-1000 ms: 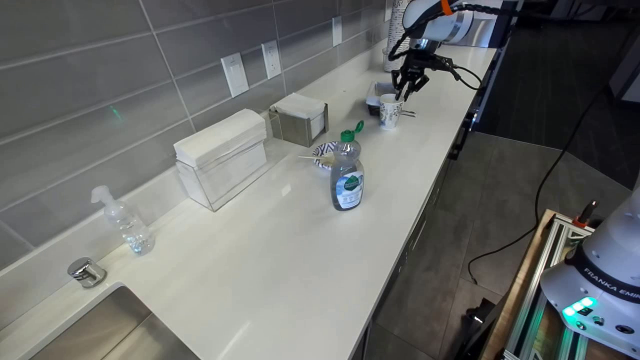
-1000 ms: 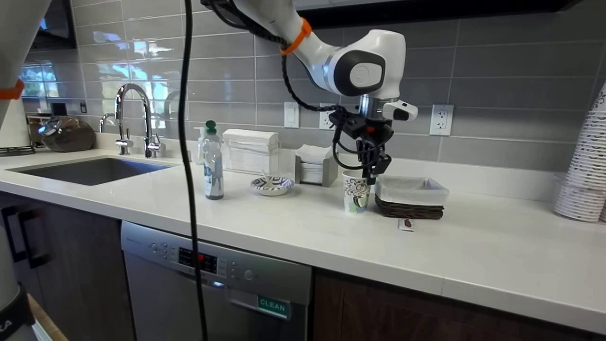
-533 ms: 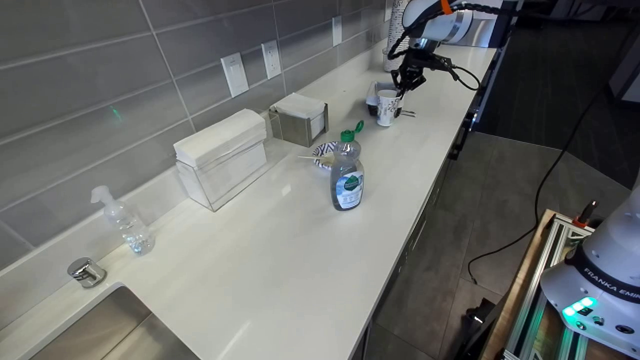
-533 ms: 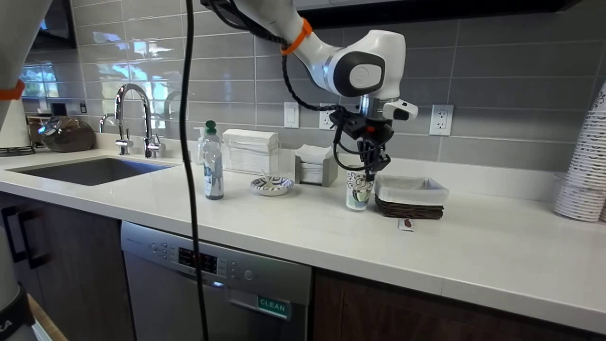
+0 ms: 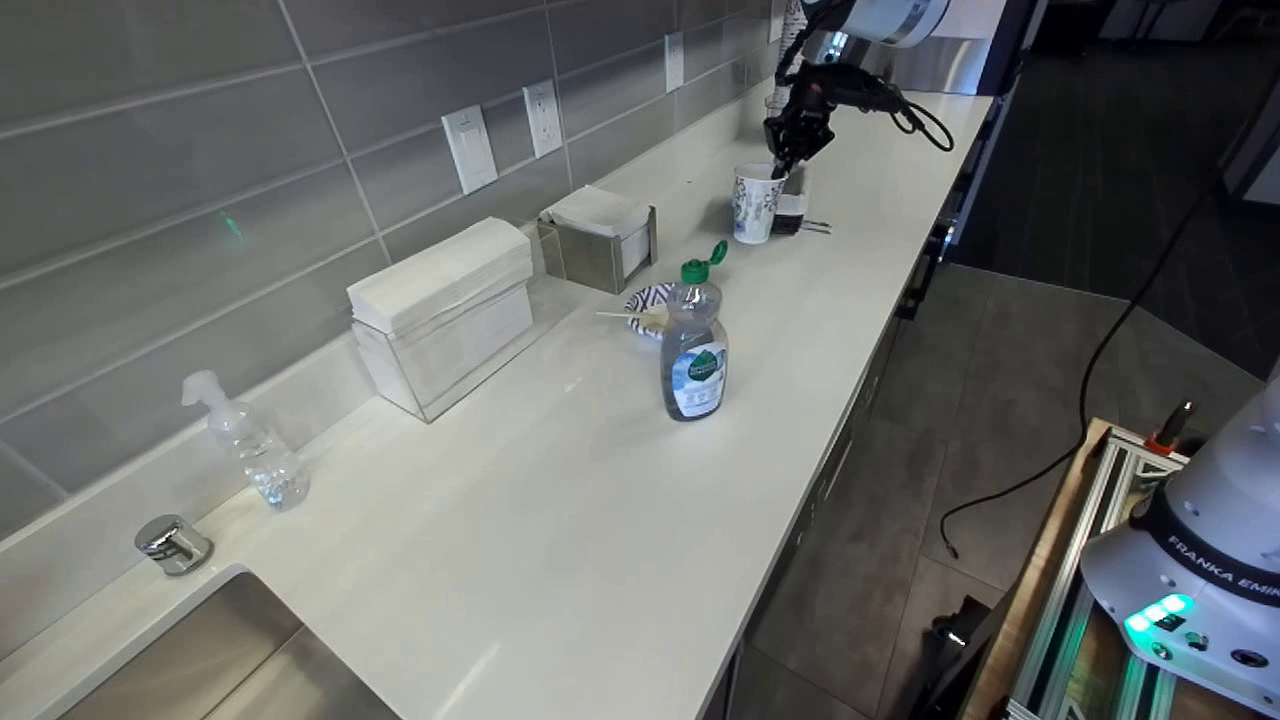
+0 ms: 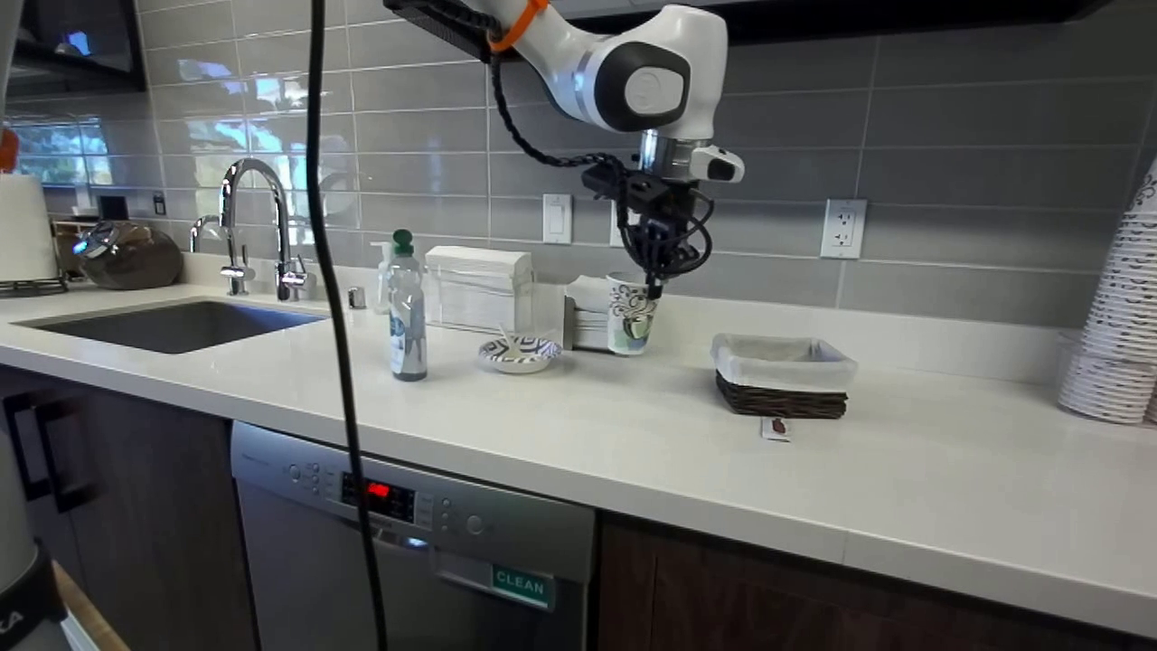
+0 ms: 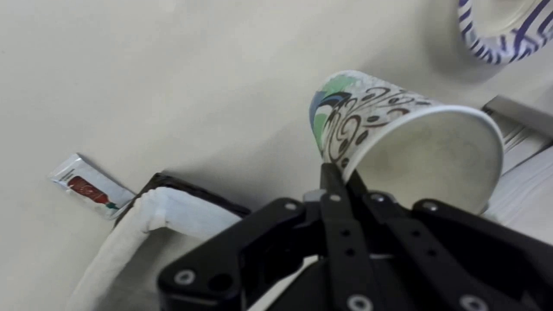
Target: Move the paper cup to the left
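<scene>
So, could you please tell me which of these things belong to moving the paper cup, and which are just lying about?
For the job:
paper cup
gripper, shut on the cup's rim

Just lying about:
green-capped bottle
patterned bowl
lined basket
small packet
metal napkin holder
clear napkin holder
pump bottle
stacked cups

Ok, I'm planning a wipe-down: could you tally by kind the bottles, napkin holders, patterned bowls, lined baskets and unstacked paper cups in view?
Bottles: 2 (green-capped bottle, pump bottle)
Napkin holders: 2 (clear holder, grey holder)
Patterned bowl: 1
Lined basket: 1
Unstacked paper cup: 1
Total: 7
</scene>
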Available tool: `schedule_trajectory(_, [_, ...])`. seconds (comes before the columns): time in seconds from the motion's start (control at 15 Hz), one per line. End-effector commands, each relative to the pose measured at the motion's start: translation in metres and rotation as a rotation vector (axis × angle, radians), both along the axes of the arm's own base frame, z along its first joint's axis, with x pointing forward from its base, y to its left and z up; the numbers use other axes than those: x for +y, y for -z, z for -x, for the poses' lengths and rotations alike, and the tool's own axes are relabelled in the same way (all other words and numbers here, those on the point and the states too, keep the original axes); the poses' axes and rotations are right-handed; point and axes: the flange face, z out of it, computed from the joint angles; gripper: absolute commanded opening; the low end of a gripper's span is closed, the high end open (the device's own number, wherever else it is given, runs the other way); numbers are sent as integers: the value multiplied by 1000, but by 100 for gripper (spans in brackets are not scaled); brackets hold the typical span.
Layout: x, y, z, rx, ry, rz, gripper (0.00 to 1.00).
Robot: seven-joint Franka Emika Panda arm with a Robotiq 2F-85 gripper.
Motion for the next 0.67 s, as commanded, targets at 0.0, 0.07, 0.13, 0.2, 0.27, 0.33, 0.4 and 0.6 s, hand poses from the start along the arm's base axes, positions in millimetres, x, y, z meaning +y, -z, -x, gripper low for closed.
schedule_trajectory(0.0, [53, -8, 23, 20, -201, 17, 1])
schedule_trajectory(0.07, [63, -12, 23, 16, -239, -9, 1])
schedule_trajectory(0.13, [44, -9, 7, 6, -156, 2, 4])
schedule_trajectory(0.2, [56, -12, 9, 7, -189, 0, 4])
schedule_trajectory(0.27, [63, -14, 11, 4, -206, 1, 4])
schedule_trajectory(0.33, [65, -15, 13, 3, -213, 1, 4])
schedule_trajectory(0.4, [65, -15, 14, 3, -218, 2, 4])
schedule_trajectory(0.6, [64, -15, 14, -15, -222, -7, 1])
